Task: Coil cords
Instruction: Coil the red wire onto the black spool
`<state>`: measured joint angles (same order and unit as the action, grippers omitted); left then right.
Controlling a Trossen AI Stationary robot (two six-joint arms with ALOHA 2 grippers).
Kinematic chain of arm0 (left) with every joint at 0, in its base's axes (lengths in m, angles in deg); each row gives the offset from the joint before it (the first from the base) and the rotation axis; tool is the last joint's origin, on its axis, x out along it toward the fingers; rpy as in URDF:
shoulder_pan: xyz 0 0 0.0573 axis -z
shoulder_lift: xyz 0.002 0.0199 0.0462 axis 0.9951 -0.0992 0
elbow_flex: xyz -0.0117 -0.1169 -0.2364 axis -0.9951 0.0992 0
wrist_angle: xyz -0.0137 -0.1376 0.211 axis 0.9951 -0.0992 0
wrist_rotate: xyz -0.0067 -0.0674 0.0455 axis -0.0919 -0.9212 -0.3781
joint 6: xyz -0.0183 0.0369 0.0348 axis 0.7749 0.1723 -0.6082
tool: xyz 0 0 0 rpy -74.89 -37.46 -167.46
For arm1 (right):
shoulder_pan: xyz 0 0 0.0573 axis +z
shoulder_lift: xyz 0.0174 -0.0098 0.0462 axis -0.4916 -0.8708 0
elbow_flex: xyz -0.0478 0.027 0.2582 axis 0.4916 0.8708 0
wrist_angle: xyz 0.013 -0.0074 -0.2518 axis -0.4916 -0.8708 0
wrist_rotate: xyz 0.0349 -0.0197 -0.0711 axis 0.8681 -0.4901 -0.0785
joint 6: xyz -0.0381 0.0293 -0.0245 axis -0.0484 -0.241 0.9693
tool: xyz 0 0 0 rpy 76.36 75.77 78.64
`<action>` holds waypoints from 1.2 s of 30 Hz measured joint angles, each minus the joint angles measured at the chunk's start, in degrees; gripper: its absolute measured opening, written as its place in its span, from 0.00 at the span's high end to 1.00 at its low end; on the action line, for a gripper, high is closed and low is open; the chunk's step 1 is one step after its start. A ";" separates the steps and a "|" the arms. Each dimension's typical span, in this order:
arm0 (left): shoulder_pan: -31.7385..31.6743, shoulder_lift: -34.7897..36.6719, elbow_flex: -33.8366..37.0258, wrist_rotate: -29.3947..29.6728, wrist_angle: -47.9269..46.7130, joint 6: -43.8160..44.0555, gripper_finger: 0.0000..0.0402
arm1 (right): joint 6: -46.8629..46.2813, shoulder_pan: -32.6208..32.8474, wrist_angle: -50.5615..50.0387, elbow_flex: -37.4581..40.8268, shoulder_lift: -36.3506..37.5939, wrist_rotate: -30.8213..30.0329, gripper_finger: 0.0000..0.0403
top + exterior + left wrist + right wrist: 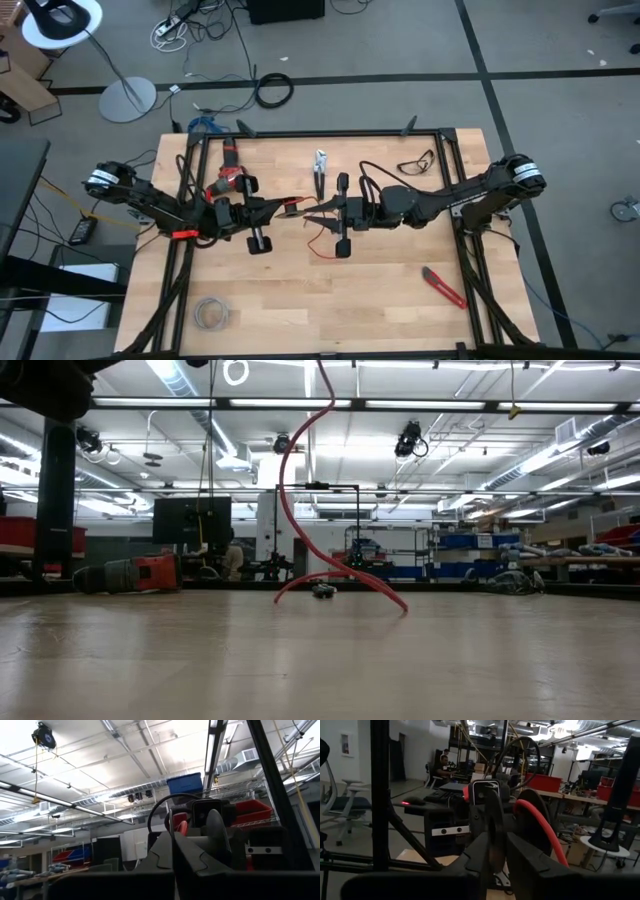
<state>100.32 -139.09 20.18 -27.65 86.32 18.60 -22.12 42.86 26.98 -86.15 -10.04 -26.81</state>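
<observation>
- The red wire [322, 243] is held up at the middle of the frame, between the two grippers — its low loop rests on the table [330, 300].
- The left gripper [290, 207] is closed on one end; the right gripper [318, 212] is still part open at the wire just beside it.
- The loop should be wound slowly, kept tight.
- Open room is seen lower down, away from the pliers [320, 170] above.

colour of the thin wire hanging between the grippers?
Bright red wire; clearest in the low view.

A workshop: storage bins [186, 784] on racks, exposed ceiling ducts [215, 435], a wooden workbench [330, 300].
</observation>
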 joint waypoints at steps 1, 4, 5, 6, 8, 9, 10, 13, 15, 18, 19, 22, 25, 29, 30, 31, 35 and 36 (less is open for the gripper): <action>-0.01 0.00 0.00 0.04 -0.05 -0.02 1.00 | 0.00 0.00 -0.02 0.00 0.00 0.00 0.85; -0.31 0.00 0.00 0.06 -0.52 0.06 1.00 | 0.00 0.00 -0.51 0.00 0.01 0.00 0.86; -0.31 0.00 0.00 0.14 -0.57 0.07 1.00 | 0.00 0.00 -0.57 0.00 0.02 0.00 0.88; -0.31 0.00 0.00 0.35 -0.67 0.07 1.00 | 0.00 0.00 -0.58 0.00 0.02 -0.02 0.89; -0.31 0.00 -0.01 0.95 -0.99 0.09 1.00 | 0.01 -0.02 -0.69 0.00 0.02 -0.08 0.94; -0.30 0.00 -0.02 1.43 -1.11 0.09 1.00 | 0.14 -0.02 -0.84 0.00 0.02 -0.20 0.97; -0.28 0.00 -0.02 1.76 -1.24 0.11 1.00 | 0.26 -0.02 -0.94 0.00 0.02 -0.24 0.98; -0.28 0.02 -0.04 2.58 -1.64 0.13 1.00 | 0.33 -0.09 -0.96 0.02 0.02 -0.33 0.98; -0.28 0.02 -0.04 3.23 -1.69 0.13 1.00 | 0.47 -0.23 -0.98 0.04 0.02 -0.33 0.99; -0.28 0.09 -0.07 3.36 -2.57 0.13 1.00 | 1.45 -0.24 -1.01 0.04 0.02 -0.46 0.99; -0.27 0.13 -0.09 3.44 -3.15 0.11 0.99 | 2.23 -0.17 -1.09 0.04 0.02 -0.50 0.99; -0.18 0.15 -0.10 3.59 -4.59 -0.09 0.96 | 3.94 0.36 -1.29 0.07 0.02 -0.57 1.00; 0.13 0.11 -0.10 4.56 -5.59 -0.14 0.89 | 5.00 0.44 -2.21 0.07 0.02 -0.50 1.00; 0.47 0.04 -0.09 5.40 -6.82 -0.15 0.75 | 6.17 0.61 -3.17 0.07 0.04 -0.87 1.00; 0.56 0.04 -0.09 5.72 -6.98 -0.15 0.71 | 6.53 0.74 -3.30 0.07 0.04 -0.98 1.00; 0.57 0.04 -0.09 5.83 -7.51 -0.07 0.67 | 6.96 0.86 -3.58 0.07 0.06 -1.06 1.00; 0.94 0.04 -0.03 7.20 -9.29 0.93 0.52 | 7.58 1.05 -5.09 0.07 0.10 -1.42 1.00; 1.10 0.04 0.01 7.44 -9.33 0.94 0.49 | 7.58 1.05 -5.72 0.07 0.16 -1.45 1.00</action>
<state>101.42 -139.05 20.19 -20.21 76.99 19.54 -14.54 43.91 21.26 -86.08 -9.89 -28.26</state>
